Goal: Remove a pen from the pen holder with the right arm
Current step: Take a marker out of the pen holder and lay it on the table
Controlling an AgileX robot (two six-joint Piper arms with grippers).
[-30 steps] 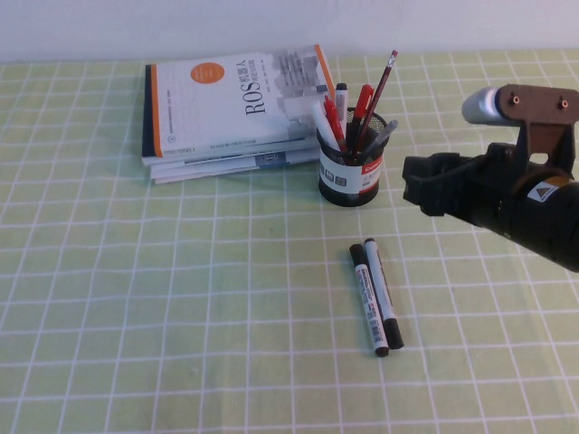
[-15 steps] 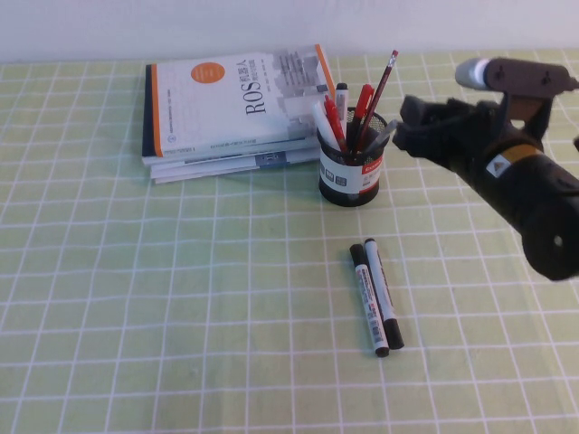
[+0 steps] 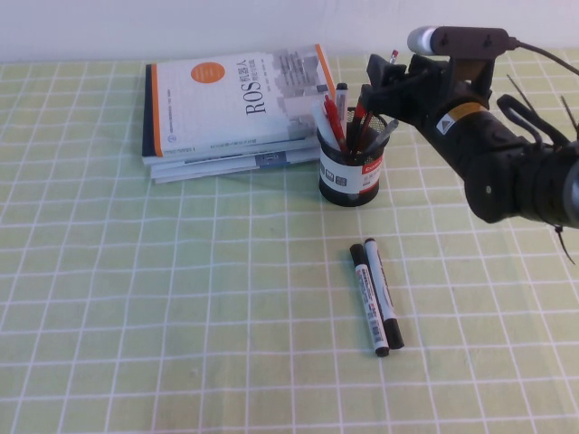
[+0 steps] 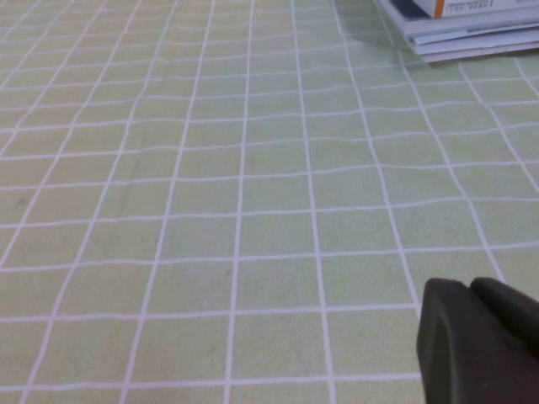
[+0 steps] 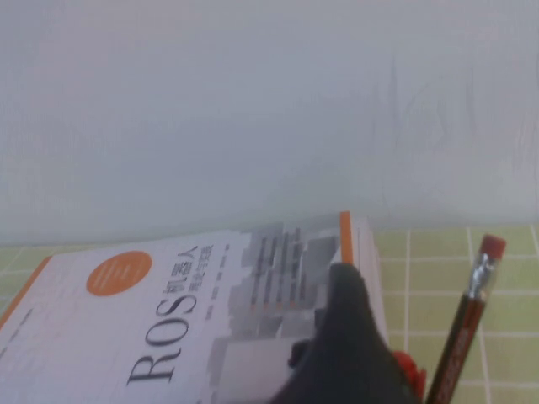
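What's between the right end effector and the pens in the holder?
Nothing visible. Right end effector hangs just above the pens in the pen holder, pencil beside it. Left end effector is low over the tablecloth away from the books.

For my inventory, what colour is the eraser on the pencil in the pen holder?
Red eraser; clearest in right wrist view.
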